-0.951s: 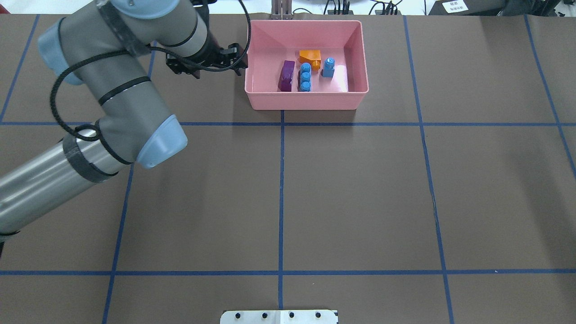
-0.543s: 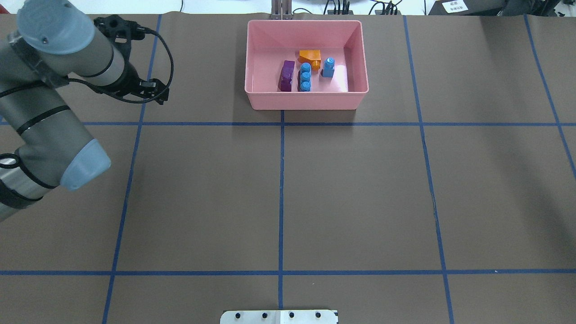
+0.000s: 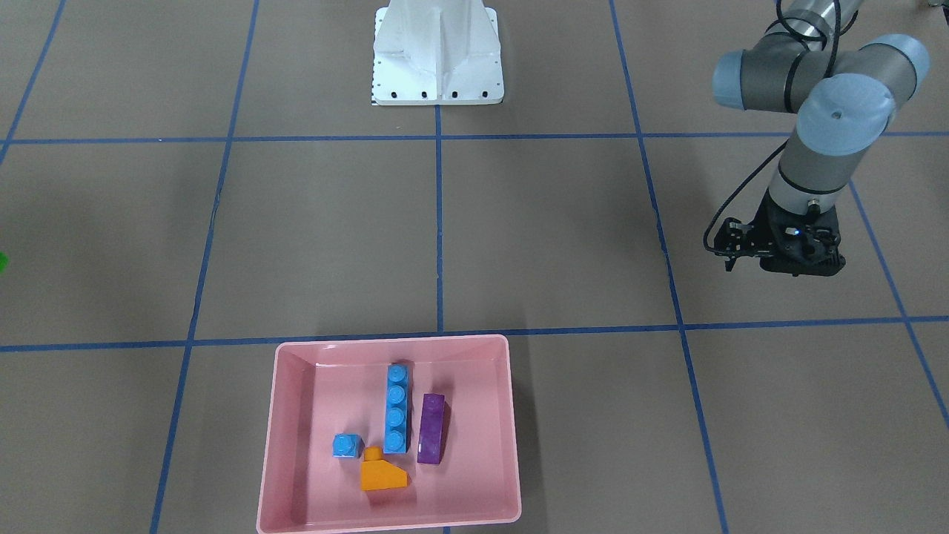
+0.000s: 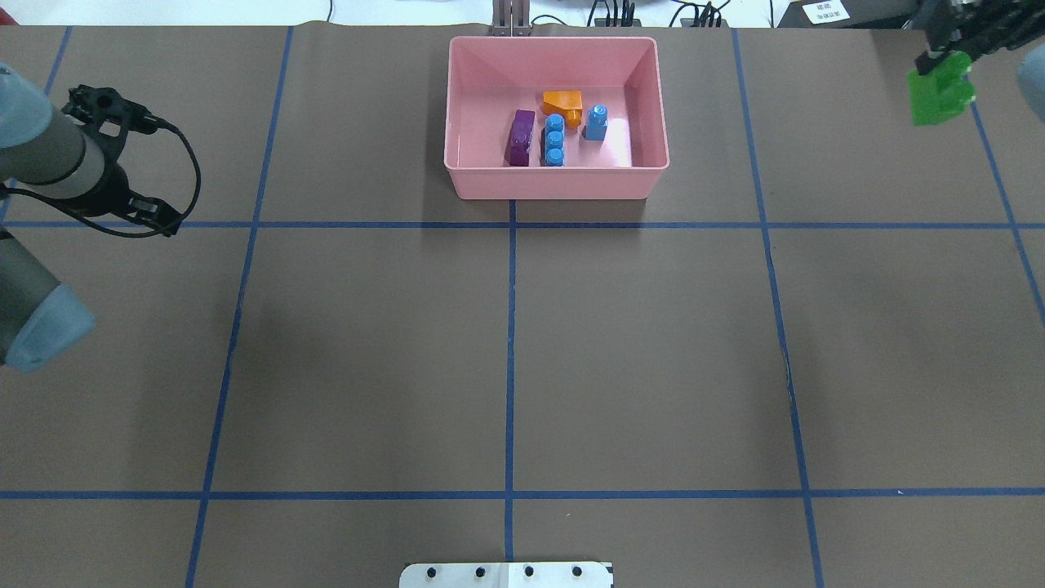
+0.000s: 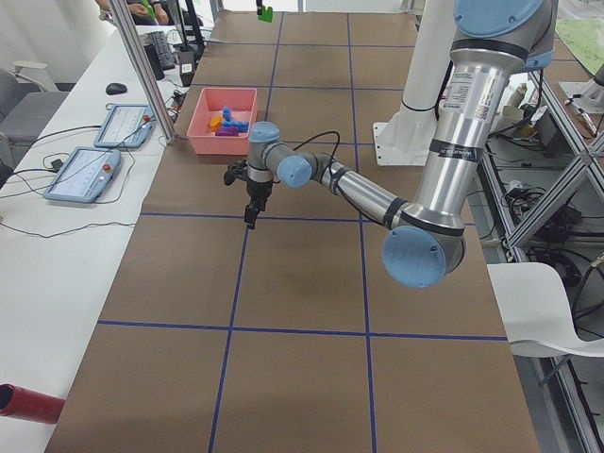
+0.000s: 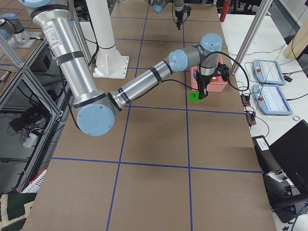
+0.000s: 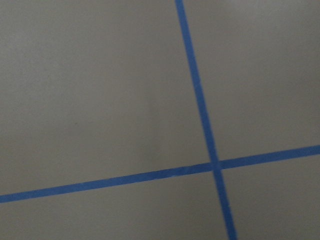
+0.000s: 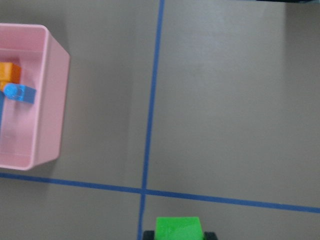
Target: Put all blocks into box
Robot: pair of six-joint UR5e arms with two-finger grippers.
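The pink box point(image 4: 555, 184) stands at the far middle of the table. In it lie the long purple block point(image 4: 520, 136), the long blue block point(image 4: 554, 140), the orange sloped block point(image 4: 563, 104) and the small blue block point(image 4: 596, 123). My right gripper point(image 4: 945, 69) is shut on the green block point(image 4: 940, 98), held above the table to the right of the box; the block also shows in the right wrist view point(image 8: 178, 229). My left gripper point(image 4: 159, 219) hangs over bare table far left of the box, holding nothing I can see; its jaws are wide open.
The white metal base point(image 3: 437, 55) stands at the robot's side of the table. Blue tape lines point(image 4: 510, 359) divide the brown table. The left wrist view shows only bare table and a tape crossing point(image 7: 215, 164).
My left arm has pulled back from the box's left side, leftward and toward the robot. My right gripper has come into the overhead view at top right with the green block.
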